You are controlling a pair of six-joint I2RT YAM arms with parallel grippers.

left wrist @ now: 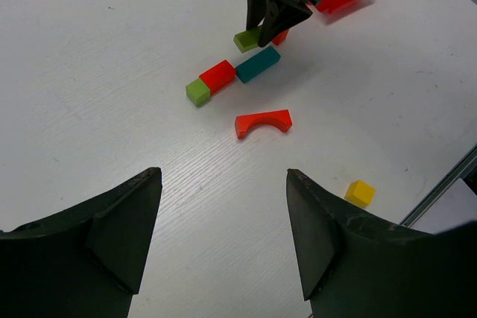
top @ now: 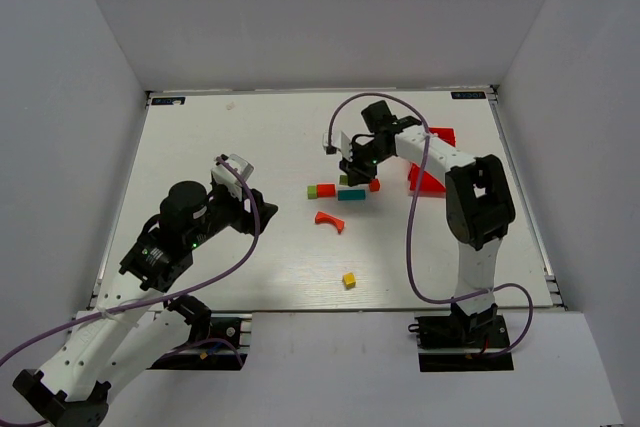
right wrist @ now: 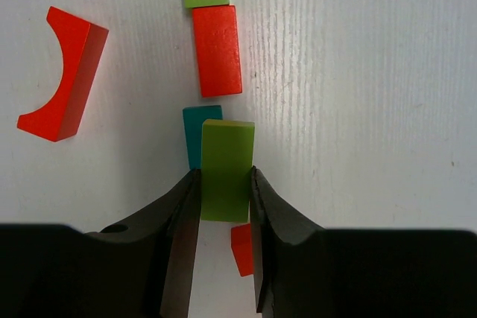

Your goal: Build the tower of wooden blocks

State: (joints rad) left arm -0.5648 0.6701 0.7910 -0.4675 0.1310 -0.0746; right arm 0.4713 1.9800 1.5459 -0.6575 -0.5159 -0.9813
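I read the scene from the left side of the desk (top: pixel 200 137) across to the right. The left claw (left wrist: pixel 223 174) hangs above bare desk surface on the left, its jaws spread wide apart with nothing between them, and it is well apart from all blocks. The blocks lie right of it, near the desk centre. First comes a green cube (top: pixel 313 190), lying flat. It is end to end with a red block (top: pixel 326 188), the two touching or nearly so. Nearer the arm bases, a red arch (top: pixel 330 218) lies on its side, apart from that row. Well apart again, close to the near desk edge, a yellow cube (top: pixel 349 280) sits alone. In line with the red block, just beside it with a small gap, lies a teal bar (top: pixel 351 194). The right claw (right wrist: pixel 225 176) is just on the far side of the teal bar, pointing down. Its jaws are closed against the two long faces of a green block (right wrist: pixel 226 169), which is held lengthwise along the teal bar and covers most of it in the right wrist view. I cannot tell whether the green block touches the teal bar. A small red block (top: pixel 374 185) lies just right of the claw. Farthest right, behind the right arm, stands a red bin (top: pixel 430 162).
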